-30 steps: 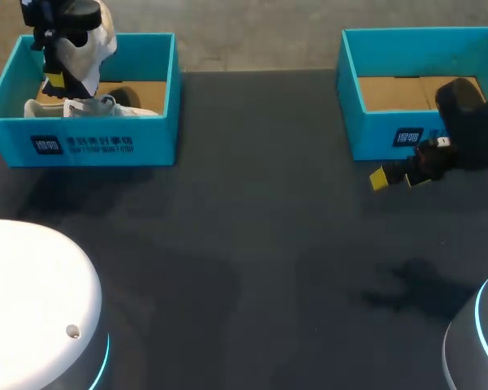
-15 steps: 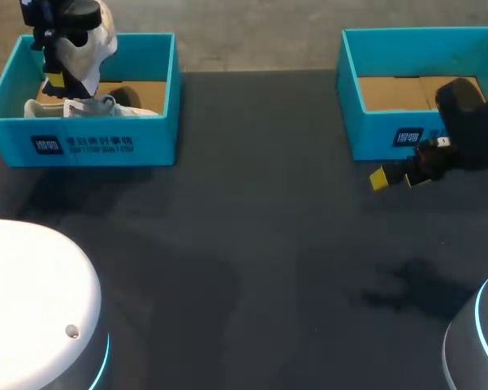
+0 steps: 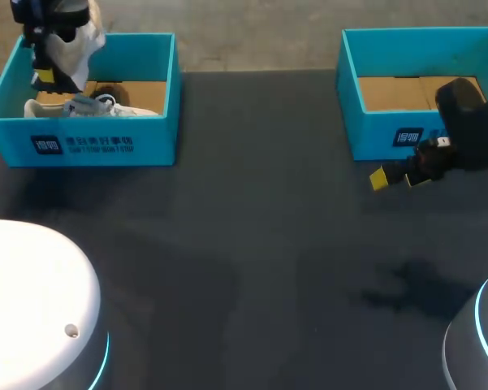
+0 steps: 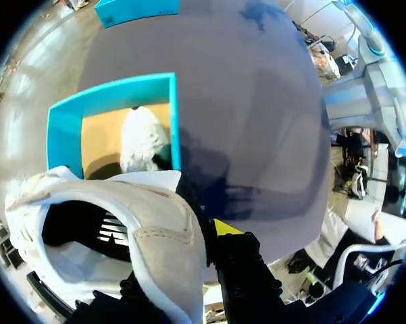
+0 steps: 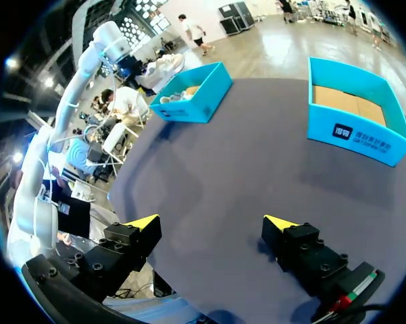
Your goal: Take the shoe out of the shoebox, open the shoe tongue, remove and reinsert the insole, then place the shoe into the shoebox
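My left gripper (image 3: pixel 45 78) hangs over the left blue shoebox (image 3: pixel 97 143), shut on the heel rim of a white shoe (image 3: pixel 81 42) that it holds lifted above the box. In the left wrist view the held shoe (image 4: pixel 148 216) fills the space by the gripper (image 4: pixel 201 233); only one yellow tip shows. Below it a second white shoe (image 4: pixel 140 138) lies in the shoebox (image 4: pixel 108 101), also seen from the head view as the second shoe (image 3: pixel 97 106). My right gripper (image 3: pixel 398 179) stands open and empty before the right shoebox (image 3: pixel 390 130).
The right shoebox (image 5: pixel 354 115) shows only its cardboard floor. In the right wrist view the open gripper (image 5: pixel 211 223) faces across the dark table (image 5: pixel 243 162) toward the left shoebox (image 5: pixel 192 94). Wide dark tabletop (image 3: pixel 252 244) lies between the two boxes.
My left gripper has shifted a little to the left with the white shoe in it. The right arm has not moved.
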`<action>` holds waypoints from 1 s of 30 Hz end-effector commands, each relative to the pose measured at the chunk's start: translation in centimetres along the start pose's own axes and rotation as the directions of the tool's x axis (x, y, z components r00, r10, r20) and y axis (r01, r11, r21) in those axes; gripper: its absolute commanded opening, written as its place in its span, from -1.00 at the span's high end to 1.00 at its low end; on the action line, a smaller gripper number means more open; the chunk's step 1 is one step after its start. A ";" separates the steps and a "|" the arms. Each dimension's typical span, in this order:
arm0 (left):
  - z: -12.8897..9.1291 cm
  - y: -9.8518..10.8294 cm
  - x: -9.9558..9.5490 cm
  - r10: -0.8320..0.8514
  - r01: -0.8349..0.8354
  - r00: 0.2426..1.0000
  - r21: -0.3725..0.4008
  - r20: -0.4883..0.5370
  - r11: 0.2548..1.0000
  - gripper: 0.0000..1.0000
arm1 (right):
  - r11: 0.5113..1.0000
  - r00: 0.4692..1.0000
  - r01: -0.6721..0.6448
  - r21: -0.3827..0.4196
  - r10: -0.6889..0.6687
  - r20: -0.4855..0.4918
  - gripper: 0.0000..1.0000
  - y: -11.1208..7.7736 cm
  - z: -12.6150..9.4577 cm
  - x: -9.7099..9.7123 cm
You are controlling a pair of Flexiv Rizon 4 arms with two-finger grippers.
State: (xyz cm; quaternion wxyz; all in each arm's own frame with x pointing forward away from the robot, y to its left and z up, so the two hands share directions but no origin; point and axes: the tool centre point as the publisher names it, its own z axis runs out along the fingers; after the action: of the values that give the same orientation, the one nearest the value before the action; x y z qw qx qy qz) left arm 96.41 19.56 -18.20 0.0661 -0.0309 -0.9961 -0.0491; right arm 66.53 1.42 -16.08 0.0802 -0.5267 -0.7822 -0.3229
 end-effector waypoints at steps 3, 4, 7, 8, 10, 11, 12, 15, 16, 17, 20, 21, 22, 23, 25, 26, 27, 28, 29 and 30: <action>0.1 3.5 -2.1 0.021 -0.021 1.000 -0.019 0.006 1.000 1.00 | 1.000 1.000 -0.001 0.001 0.001 0.001 -1.00 0.0 0.2 0.0; 0.0 4.0 -2.3 0.014 -0.014 1.000 -0.013 0.019 1.000 1.00 | 1.000 1.000 -0.001 0.001 0.001 0.001 -1.00 0.0 0.2 0.0; -0.1 5.3 -3.1 0.009 -0.008 1.000 -0.020 0.023 1.000 1.00 | 1.000 1.000 -0.001 0.001 0.001 0.001 -1.00 0.0 0.2 0.0; -0.1 5.7 -3.4 0.004 -0.004 1.000 -0.030 0.027 1.000 1.00 | 1.000 1.000 -0.001 0.001 0.001 0.001 -1.00 0.0 0.2 0.0; 0.0 6.5 -4.0 0.009 -0.008 0.999 -0.023 0.034 1.000 1.00 | 1.000 1.000 -0.001 0.001 0.001 0.001 -1.00 0.0 0.2 0.0; 0.1 6.8 -4.4 0.021 -0.020 1.000 -0.018 0.022 1.000 1.00 | 1.000 1.000 -0.001 0.001 0.001 0.001 -1.00 0.0 0.2 0.0; 0.2 7.3 -4.9 0.018 -0.017 1.000 -0.012 0.024 1.000 1.00 | 1.000 1.000 -0.001 0.001 0.001 0.001 -1.00 0.0 0.2 0.0; 0.4 8.2 -5.9 0.000 0.002 0.999 -0.040 0.048 0.999 1.00 | 1.000 1.000 -0.001 0.001 0.001 0.001 -1.00 0.0 0.2 0.0; 0.5 8.5 -6.2 -0.005 0.007 0.999 -0.046 0.049 0.999 1.00 | 1.000 1.000 -0.001 0.001 0.001 0.001 -1.00 0.0 0.2 0.0; 0.5 8.8 -6.5 -0.003 0.005 0.999 -0.046 0.047 0.999 1.00 | 1.000 1.000 -0.001 0.001 0.001 0.001 -1.00 0.0 0.2 0.0; 0.7 9.5 -7.2 -0.001 0.005 0.999 -0.062 0.052 0.998 1.00 | 1.000 1.000 -0.001 0.001 0.001 0.001 -1.00 0.0 0.2 0.0; 0.8 9.6 -7.4 -0.003 0.006 0.999 -0.061 0.053 0.998 1.00 | 1.000 1.000 -0.001 0.001 0.001 0.001 -1.00 0.0 0.2 0.0; 0.8 9.8 -7.6 -0.004 0.007 0.999 -0.062 0.053 0.998 1.00 | 1.000 1.000 -0.001 0.001 0.001 0.001 -1.00 0.0 0.2 0.0; 0.8 9.9 -7.8 -0.003 0.006 0.999 -0.062 0.054 0.998 1.00 | 1.000 1.000 -0.001 0.001 0.001 0.001 -1.00 0.0 0.2 0.0; 0.9 10.0 -8.0 -0.003 0.007 0.998 -0.067 0.058 0.998 1.00 | 1.000 1.000 -0.001 0.001 0.001 0.001 -1.00 0.0 0.2 0.0; 0.9 10.1 -8.3 -0.016 0.021 0.998 -0.071 0.059 0.997 1.00 | 1.000 1.000 -0.001 0.001 0.001 0.001 -1.00 0.0 0.2 0.0; 0.9 10.1 -8.4 -0.025 0.030 0.998 -0.073 0.062 0.997 1.00 | 1.000 1.000 -0.001 0.001 0.001 0.001 -1.00 0.0 0.2 0.0; 0.9 10.1 -8.4 -0.025 0.030 0.998 -0.073 0.062 0.997 1.00 | 1.000 1.000 -0.001 0.001 0.001 0.001 -1.00 0.0 0.2 0.0; 0.9 10.1 -8.4 -0.025 0.030 0.998 -0.073 0.062 0.997 1.00 | 1.000 1.000 -0.001 0.001 0.001 0.001 -1.00 0.0 0.2 0.0; 0.9 10.1 -8.4 -0.025 0.030 0.998 -0.073 0.062 0.997 1.00 | 1.000 1.000 -0.001 0.001 0.001 0.001 -1.00 0.0 0.2 0.0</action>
State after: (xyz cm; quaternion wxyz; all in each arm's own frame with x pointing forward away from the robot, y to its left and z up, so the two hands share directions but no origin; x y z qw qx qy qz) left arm 104.96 29.25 -19.39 0.0311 -0.0209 -0.9957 -0.0847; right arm 66.53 1.41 -16.08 0.0801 -0.5267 -0.7822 -0.3229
